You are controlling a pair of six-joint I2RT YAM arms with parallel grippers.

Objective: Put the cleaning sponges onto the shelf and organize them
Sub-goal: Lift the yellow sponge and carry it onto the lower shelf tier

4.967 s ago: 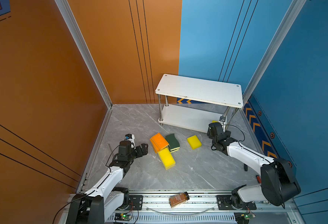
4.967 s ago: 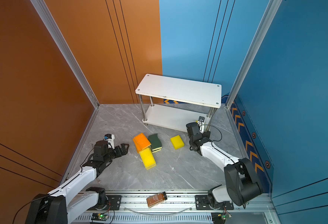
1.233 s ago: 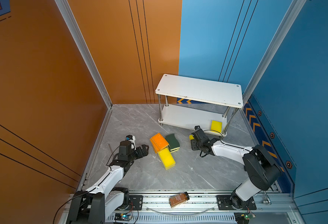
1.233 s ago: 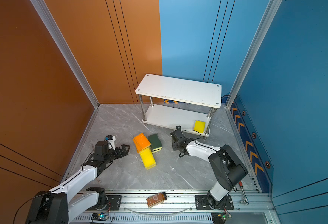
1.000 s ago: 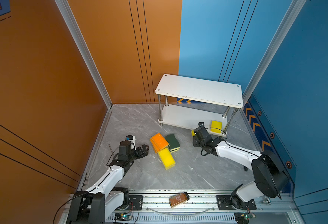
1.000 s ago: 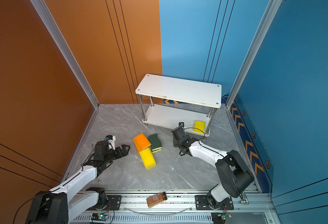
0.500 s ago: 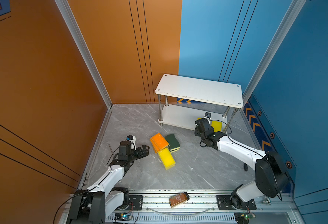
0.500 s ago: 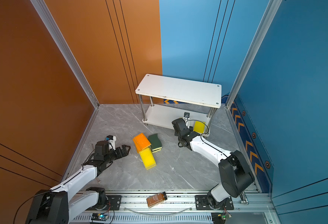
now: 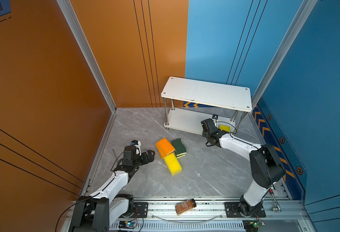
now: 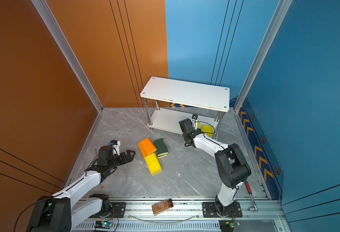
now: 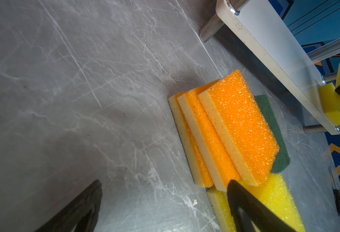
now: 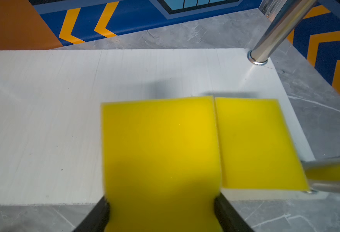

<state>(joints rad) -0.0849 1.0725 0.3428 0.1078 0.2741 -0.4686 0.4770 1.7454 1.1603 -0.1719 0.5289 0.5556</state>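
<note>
Here, at left, the left fingers [image 11: 239,196] hover spread apart and empty, just beside the pile [image 9: 166,147] of orange, green and yellow sponges on the desk [image 9: 205,170]. At right, the right fingers [image 12: 99,213] clamp a yellow sponge [image 12: 161,150] over the shelf [image 12: 44,120], on its lower board, close against a placed sponge [image 12: 253,144]. Placing is the step in hand. The next move probably calls for lowering, releasing, then withdrawing without nudging the neighbour.
</note>
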